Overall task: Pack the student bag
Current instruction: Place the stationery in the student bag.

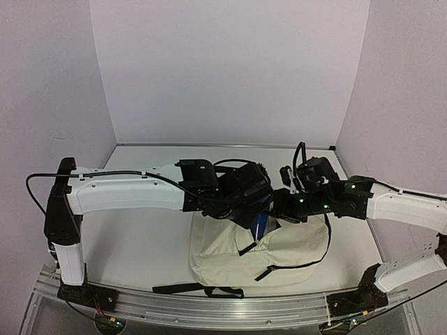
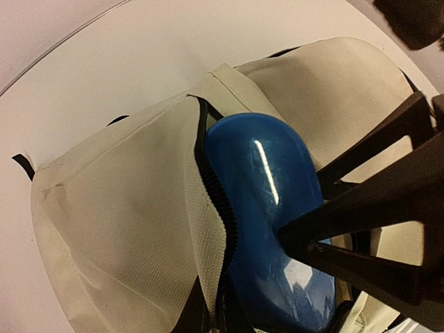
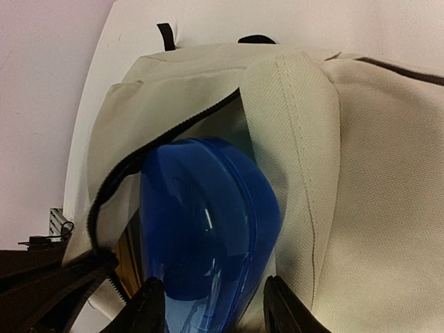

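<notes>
I have the left arm (image 1: 126,192) stretched out low from its base at the near left, reaching right across the worktop (image 1: 140,237) to the middle. Its wrist is tipped down over the open top of the student bag (image 1: 230,258). The left fingers (image 2: 295,236) are clenched together, and their tip is on the zippered edge of the bag's opening, beside a blue case (image 3: 201,222). I cannot tell whether anything is pinched between them. My right arm (image 1: 398,206) comes in from the near right, elbow raised and forearm pointing left, so both wrists meet over the same spot. The right fingers (image 3: 214,291) straddle the blue case, one on each side, not yet closed on it. The case stands partway inside the bag's unzipped mouth. The cream bag lies flat on the worktop, near the middle and slightly right, with its opening on the far side under the wrists. Its black straps (image 1: 202,287) trail toward the near edge.
</notes>
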